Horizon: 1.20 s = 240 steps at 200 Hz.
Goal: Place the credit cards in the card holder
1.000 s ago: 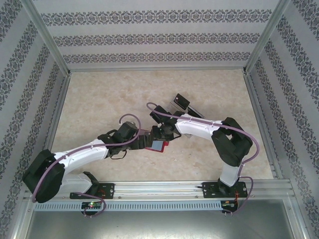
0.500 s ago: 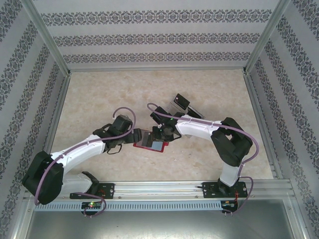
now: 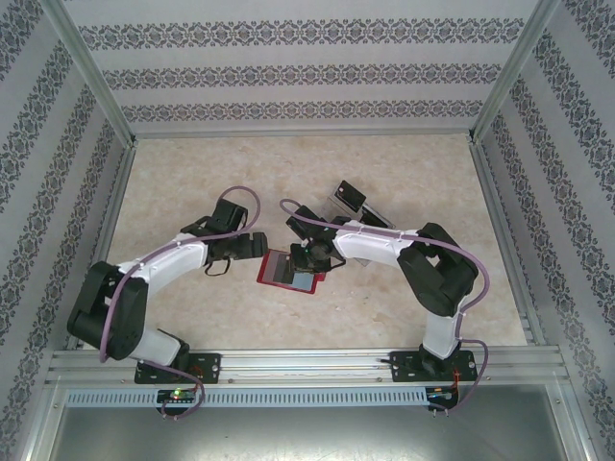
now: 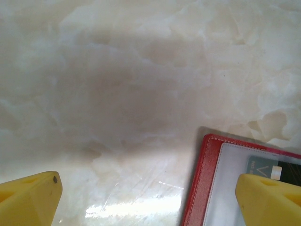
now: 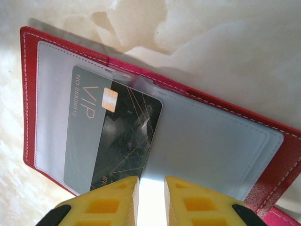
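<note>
The red card holder lies open and flat on the table, grey pockets up. One grey-and-black credit card with "VIP" print sits half inside the left pocket of the card holder. My right gripper hovers low over the pockets beside the card's edge, jaws a narrow gap apart with nothing between them; from above it is over the card holder's far side. My left gripper stands wide open above bare table, with the card holder's corner by its right finger.
A clear plastic rack with more black cards stands just behind the right arm's wrist. Marble-patterned table stretches around, bounded by patterned walls and metal frame rails at the near edge.
My left gripper has pulled back off the card holder, forward and to the left. The card holder now lies uncovered and open. The right gripper stayed over it.
</note>
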{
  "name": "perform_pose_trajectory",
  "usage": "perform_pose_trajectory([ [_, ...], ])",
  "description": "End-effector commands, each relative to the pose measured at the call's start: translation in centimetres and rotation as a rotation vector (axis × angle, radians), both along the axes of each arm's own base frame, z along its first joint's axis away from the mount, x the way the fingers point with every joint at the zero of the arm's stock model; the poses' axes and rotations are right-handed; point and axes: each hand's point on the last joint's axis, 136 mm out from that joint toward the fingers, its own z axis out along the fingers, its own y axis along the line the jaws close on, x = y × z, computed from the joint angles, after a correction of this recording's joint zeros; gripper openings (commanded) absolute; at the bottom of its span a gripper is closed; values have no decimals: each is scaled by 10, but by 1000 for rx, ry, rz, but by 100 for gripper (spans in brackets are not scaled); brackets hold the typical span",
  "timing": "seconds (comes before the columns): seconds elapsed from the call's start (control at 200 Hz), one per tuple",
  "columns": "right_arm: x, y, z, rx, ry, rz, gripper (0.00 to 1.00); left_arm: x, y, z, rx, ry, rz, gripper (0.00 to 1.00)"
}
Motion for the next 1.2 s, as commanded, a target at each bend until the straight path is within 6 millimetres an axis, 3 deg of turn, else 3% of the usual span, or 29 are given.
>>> perform_pose_trajectory([
  [0.0, 6, 7, 4, 25, 0, -15, 22, 4, -2, -2, 20, 24, -59, 95],
  [0.774, 12, 21, 0, 55, 19, -9, 22, -6, 3, -26, 30, 76, -32, 94],
  [1.194, 6, 8, 4, 42, 8, -26, 22, -9, 2, -37, 19, 94, -30, 93],
])
